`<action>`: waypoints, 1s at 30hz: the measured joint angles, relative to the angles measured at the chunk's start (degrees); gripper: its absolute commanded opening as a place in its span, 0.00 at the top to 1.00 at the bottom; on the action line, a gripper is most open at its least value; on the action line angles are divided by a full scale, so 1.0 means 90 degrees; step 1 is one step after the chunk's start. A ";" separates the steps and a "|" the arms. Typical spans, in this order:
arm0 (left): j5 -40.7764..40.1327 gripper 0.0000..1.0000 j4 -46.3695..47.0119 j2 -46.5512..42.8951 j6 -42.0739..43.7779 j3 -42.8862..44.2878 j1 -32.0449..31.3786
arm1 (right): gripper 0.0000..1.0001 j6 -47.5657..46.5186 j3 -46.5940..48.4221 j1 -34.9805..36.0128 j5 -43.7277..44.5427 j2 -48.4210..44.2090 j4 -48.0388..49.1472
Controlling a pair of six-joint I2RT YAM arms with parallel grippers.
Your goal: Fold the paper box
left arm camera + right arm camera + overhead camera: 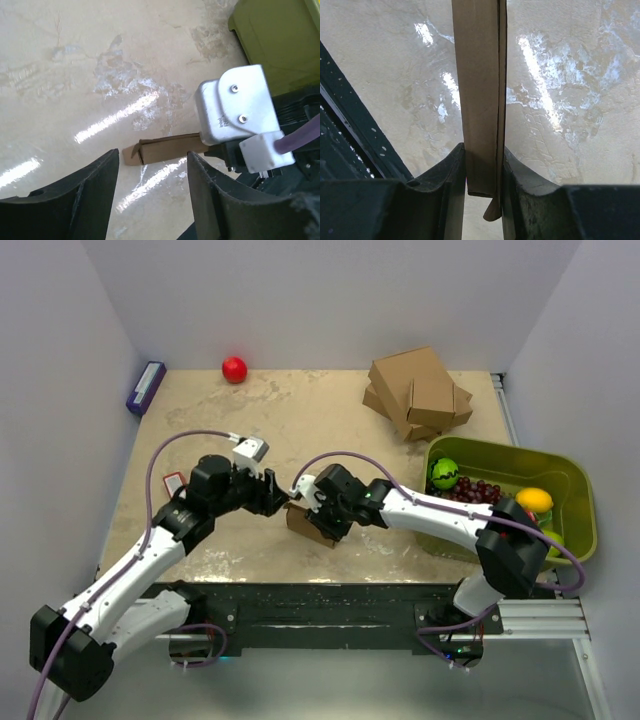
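Note:
The paper box [303,523] is a small flat brown cardboard piece, standing on edge near the table's front middle. My right gripper [318,508] is shut on it; in the right wrist view the box [480,90] runs up between both fingers [445,175], a small flap hanging at its near end. My left gripper [278,496] is open and empty just left of the box. In the left wrist view the box [167,150] lies beyond the open fingers [95,185], its left end open with a small flap.
A stack of bigger brown cardboard boxes [418,392] sits at the back right. A green bin [572,502] with fruit stands at the right. A red ball [234,369] and a purple item [146,386] lie at the back left. A small card [173,481] lies left.

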 measured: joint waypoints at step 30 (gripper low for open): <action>0.1581 0.73 -0.0114 0.0687 0.1632 0.0078 0.0087 | 0.90 -0.0044 0.0000 -0.0005 -0.0692 -0.0765 -0.0656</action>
